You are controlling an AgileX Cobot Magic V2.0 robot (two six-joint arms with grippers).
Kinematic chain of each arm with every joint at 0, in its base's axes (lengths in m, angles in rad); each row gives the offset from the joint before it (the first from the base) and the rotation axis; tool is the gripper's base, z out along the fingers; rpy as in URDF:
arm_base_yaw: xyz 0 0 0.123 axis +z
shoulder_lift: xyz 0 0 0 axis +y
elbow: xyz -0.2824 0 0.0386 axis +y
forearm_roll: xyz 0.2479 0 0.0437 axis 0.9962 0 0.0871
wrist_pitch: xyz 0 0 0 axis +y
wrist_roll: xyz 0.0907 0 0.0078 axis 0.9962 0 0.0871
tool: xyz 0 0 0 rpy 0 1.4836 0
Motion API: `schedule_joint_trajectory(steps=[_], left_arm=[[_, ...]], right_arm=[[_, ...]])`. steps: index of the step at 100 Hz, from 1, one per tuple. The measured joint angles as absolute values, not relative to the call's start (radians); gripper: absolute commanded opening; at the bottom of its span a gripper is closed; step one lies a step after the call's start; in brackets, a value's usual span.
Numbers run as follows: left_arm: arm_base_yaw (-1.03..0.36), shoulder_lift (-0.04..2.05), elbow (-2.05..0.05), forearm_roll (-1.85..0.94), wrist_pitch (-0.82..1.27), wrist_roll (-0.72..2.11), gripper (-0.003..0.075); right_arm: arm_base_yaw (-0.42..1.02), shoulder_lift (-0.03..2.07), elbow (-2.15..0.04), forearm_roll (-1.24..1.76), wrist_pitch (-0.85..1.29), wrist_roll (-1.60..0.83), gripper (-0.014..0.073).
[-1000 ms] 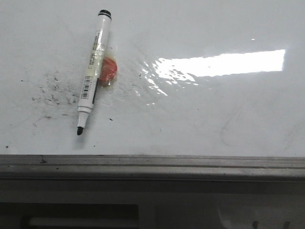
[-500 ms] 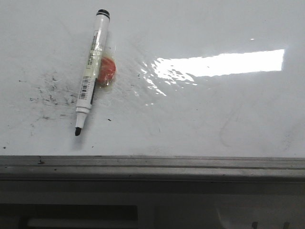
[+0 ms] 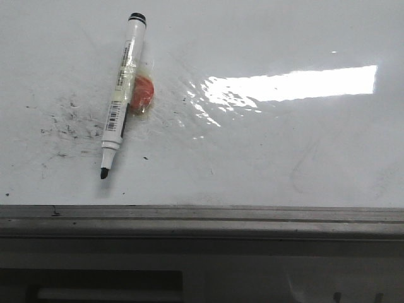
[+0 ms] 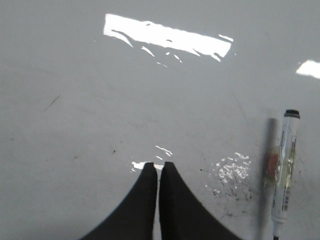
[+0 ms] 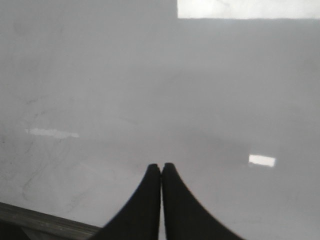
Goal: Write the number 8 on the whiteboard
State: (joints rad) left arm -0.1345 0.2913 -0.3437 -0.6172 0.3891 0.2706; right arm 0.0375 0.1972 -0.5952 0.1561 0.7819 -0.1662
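The whiteboard (image 3: 284, 151) fills the front view, glossy white with ceiling-light glare. No number 8 shows on it in any view. A white marker (image 3: 120, 101) with a black end and a bare black tip lies on the board at the left, tip toward the near rail; an orange-red piece (image 3: 144, 93) is taped to its side. In the left wrist view my left gripper (image 4: 159, 164) is shut with nothing held, well to one side of the marker (image 4: 285, 170). My right gripper (image 5: 161, 165) is shut over bare board. Neither gripper appears in the front view.
Scattered black smudge specks (image 3: 69, 120) lie left of the marker. A grey metal edge rail (image 3: 202, 218) runs along the board's near side and also shows in the right wrist view as the rail (image 5: 40, 220).
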Motion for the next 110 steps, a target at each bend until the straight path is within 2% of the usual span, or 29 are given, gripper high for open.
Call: schedule_joint_trajectory(steps=[9,18,24,33,71,110], left_arm=[[-0.182,0.322,-0.364,-0.611,0.41,0.361,0.0099],[-0.244,0.359,-0.376,-0.609,0.435,0.4,0.0235],[-0.284,0.39,-0.381,-0.609,0.443,0.41,0.0314],[-0.339,0.451,-0.381,-0.609,0.447,0.413,0.036],[-0.512,0.725,-0.473,-0.654,0.426,0.419,0.0362],[-0.665,1.015,-0.594,-0.712,0.296,0.422,0.036]], right_arm=[[0.037,0.201,-0.604,0.169,0.773,-0.169,0.0167],[0.037,0.201,-0.606,0.199,0.77,-0.17,0.0263],[0.037,0.201,-0.606,0.216,0.768,-0.17,0.0297],[0.037,0.201,-0.606,0.224,0.762,-0.171,0.0305],[0.037,0.201,-0.606,0.255,0.746,-0.205,0.0305],[0.037,0.201,-0.606,0.256,0.738,-0.213,0.0305]])
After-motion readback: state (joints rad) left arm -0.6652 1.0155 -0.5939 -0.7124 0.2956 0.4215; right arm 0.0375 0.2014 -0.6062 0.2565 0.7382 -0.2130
